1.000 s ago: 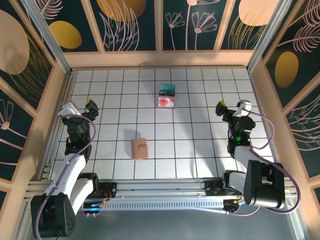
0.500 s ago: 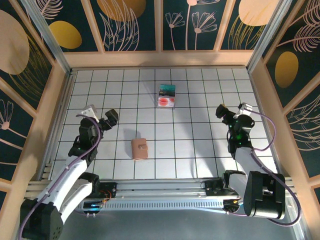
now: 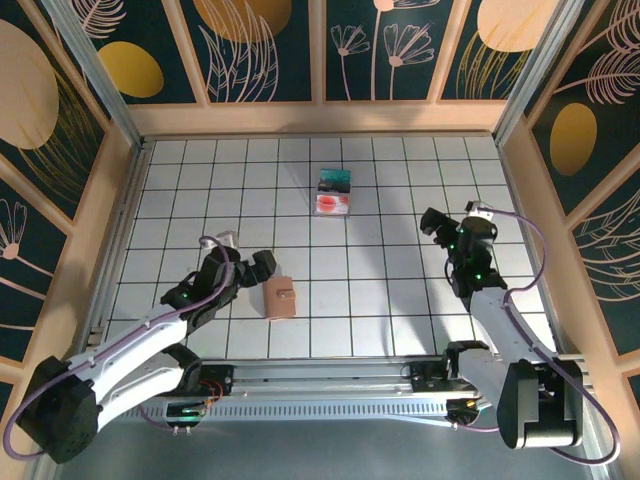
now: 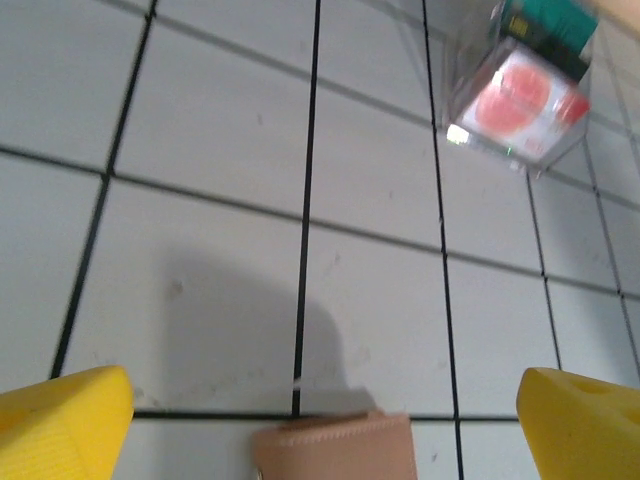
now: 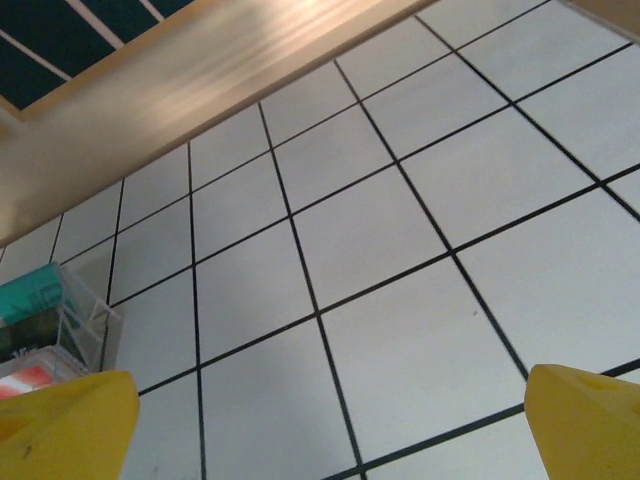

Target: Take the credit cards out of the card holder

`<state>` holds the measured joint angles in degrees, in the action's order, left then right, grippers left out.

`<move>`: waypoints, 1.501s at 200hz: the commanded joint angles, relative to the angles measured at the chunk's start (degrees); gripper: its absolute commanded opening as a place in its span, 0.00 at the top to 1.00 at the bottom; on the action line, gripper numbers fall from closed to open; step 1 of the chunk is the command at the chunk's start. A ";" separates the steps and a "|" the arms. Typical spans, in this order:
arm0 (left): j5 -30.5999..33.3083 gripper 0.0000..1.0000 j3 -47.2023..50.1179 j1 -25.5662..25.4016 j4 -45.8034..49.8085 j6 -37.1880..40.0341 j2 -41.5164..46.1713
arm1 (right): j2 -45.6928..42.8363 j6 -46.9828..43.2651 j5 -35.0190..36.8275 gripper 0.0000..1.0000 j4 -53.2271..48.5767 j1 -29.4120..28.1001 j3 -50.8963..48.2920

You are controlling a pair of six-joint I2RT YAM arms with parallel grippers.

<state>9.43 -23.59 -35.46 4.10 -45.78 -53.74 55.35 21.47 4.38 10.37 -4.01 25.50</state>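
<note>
Card holder (image 3: 281, 297) lies well apart from walls (image 3: 320, 118), left hand (image 3: 259, 269) beside.

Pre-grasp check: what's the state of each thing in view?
card holder: folded shut, lying flat, not gripped.
left pincer: open, empty, right beside the card holder.
right pincer: open, empty.
clear box: far centre, teal and red-on-white items inside.

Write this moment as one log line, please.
left gripper: open, by holder | right gripper: open, empty | holder: shut | clear box: far centre
</note>
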 commanded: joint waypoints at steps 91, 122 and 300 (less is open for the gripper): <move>-16.85 0.22 2.38 -1.79 8.74 -4.83 -2.08 | -1.14 5.54 2.65 0.01 -9.92 -4.04 4.83; -18.75 0.22 2.24 -1.78 9.64 -3.56 -3.07 | -1.21 6.62 2.32 0.01 -9.22 -4.12 4.52; -23.08 0.24 2.94 -2.39 2.76 0.02 -10.96 | -0.69 8.74 2.60 0.01 -7.27 -4.22 3.05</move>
<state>-12.86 -20.73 -37.21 7.44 -46.72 -63.18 54.48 28.99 6.04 1.45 -7.62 28.84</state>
